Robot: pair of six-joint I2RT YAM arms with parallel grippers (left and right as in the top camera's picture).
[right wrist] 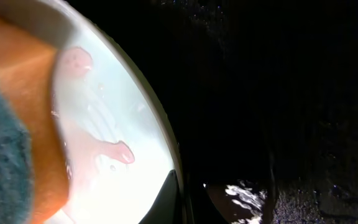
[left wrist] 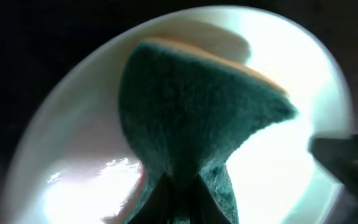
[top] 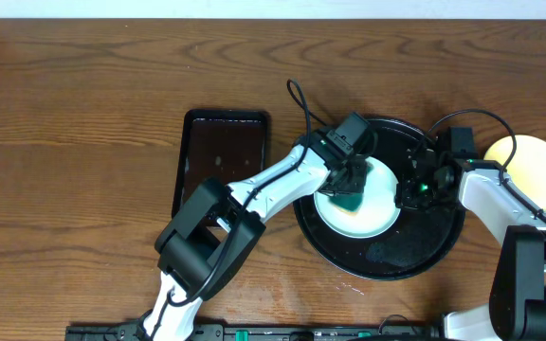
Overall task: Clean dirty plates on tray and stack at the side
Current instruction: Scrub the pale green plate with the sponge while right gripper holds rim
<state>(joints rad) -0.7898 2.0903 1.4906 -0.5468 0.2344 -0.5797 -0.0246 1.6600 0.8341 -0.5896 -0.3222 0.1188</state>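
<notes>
Tray [top: 396, 254], seen from overhead, carries a mint plate [top: 375, 218]; left hand [top: 350, 187] clamps a green sponge [top: 349, 202] onto it, right hand [top: 413, 188] pinches its 3 o'clock rim. Left wrist: sponge folded, pressed on the plate. Right wrist: red smears [right wrist: 114, 152] across the plate.

On the worktop [top: 83, 114] the tray [top: 415, 251] sits right of centre. A second tray [top: 221, 156] lies just beside it on the left, and a second plate [top: 538, 170] lies on the worktop to its right, near its rim. A first plate [top: 377, 218] lies inside the tray, toward the left half, and the sponge [top: 349, 201] rests on its left part under the left gripper [top: 351, 188]. The right gripper [top: 413, 189] is over the tray at the first plate's right edge, between the two plates.
</notes>
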